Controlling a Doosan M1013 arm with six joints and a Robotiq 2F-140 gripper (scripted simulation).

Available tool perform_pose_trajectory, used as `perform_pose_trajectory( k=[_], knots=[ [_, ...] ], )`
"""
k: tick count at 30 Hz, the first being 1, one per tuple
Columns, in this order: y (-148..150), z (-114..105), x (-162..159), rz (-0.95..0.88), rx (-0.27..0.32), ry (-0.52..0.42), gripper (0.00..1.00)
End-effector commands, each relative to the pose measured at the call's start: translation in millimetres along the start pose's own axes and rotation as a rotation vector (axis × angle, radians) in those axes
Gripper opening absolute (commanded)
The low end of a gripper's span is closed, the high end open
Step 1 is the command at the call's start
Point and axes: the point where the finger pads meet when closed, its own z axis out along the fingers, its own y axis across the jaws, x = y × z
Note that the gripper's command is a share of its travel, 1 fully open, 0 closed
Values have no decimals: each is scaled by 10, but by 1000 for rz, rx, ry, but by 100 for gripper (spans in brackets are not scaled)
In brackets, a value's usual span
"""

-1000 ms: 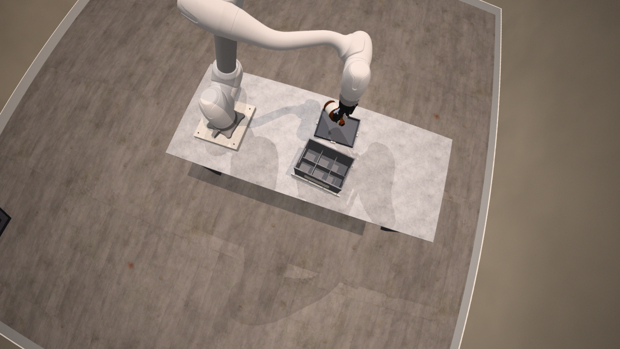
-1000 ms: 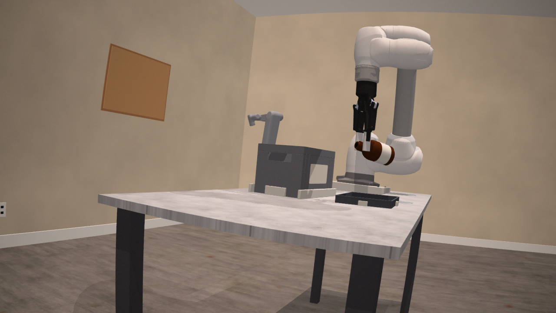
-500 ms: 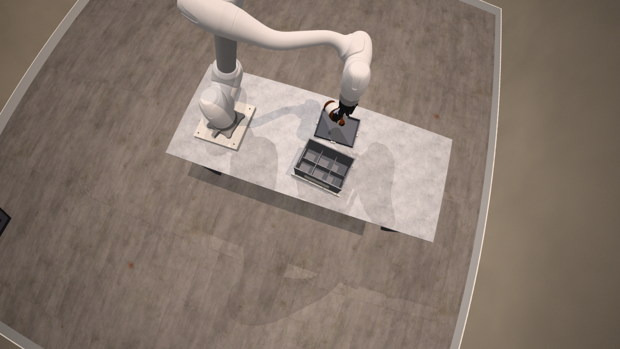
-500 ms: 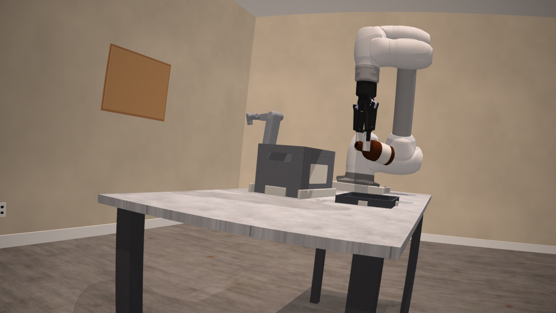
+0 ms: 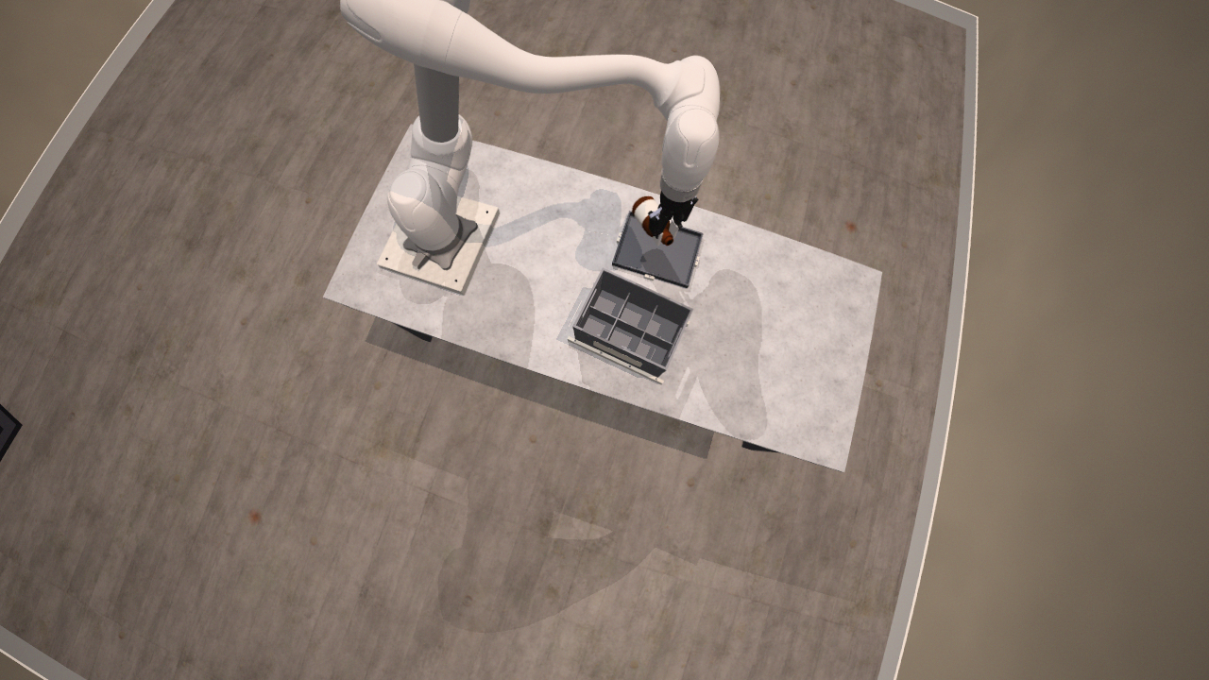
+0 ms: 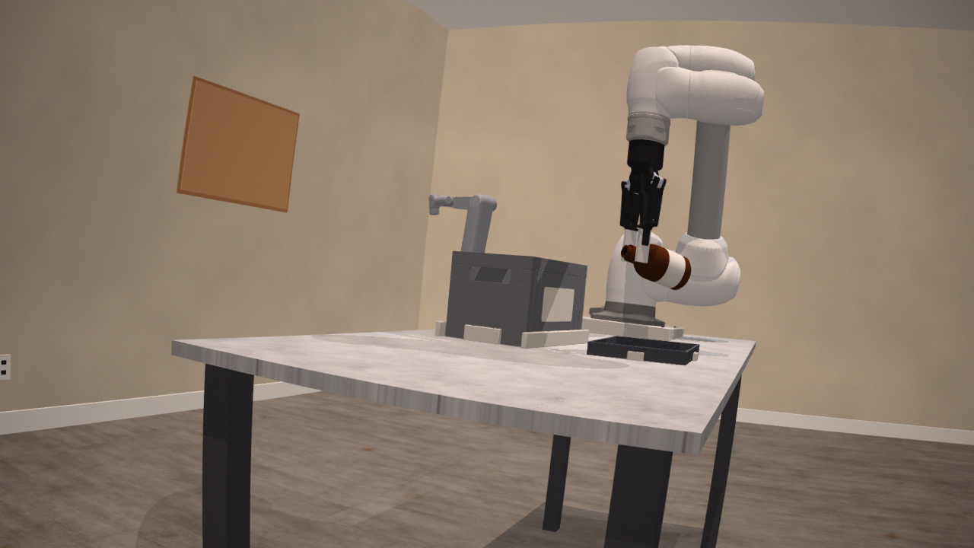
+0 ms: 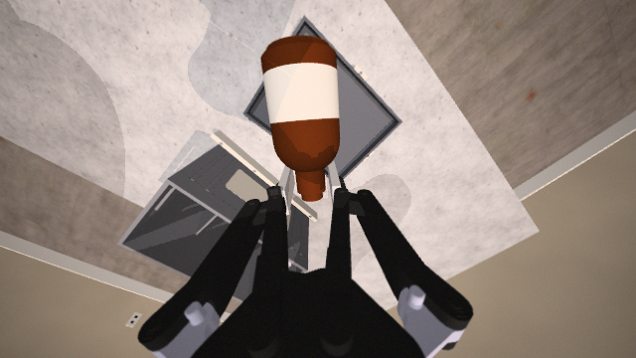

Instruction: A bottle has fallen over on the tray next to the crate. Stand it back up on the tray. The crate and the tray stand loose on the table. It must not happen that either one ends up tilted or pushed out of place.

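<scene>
My gripper (image 7: pixel 310 171) is shut on the neck of a brown bottle (image 7: pixel 302 106) with a white label. It holds the bottle high above the dark tray (image 7: pixel 348 119). In the exterior view the bottle (image 6: pixel 657 264) hangs from the gripper (image 6: pixel 641 238) nearly level, tilted with its base a little lower, well above the tray (image 6: pixel 642 349). From above, the gripper (image 5: pixel 668 221) and bottle (image 5: pixel 647 218) are over the tray's (image 5: pixel 658 250) far edge. The tray holds nothing.
The grey crate (image 5: pixel 630 323) with several empty compartments stands right in front of the tray; it also shows in the exterior view (image 6: pixel 515 296). The arm's base plate (image 5: pixel 436 244) sits at the table's left end.
</scene>
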Motion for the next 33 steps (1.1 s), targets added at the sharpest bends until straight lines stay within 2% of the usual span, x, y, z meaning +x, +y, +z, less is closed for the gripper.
perform_pose_trajectory(
  k=[1, 18, 33],
  knots=[
    [-19, 11, 7, 0, 3, -31, 10],
    [-11, 3, 27, -2, -1, -118, 10],
    [-9, 0, 30, -3, -2, -128, 10]
  ],
)
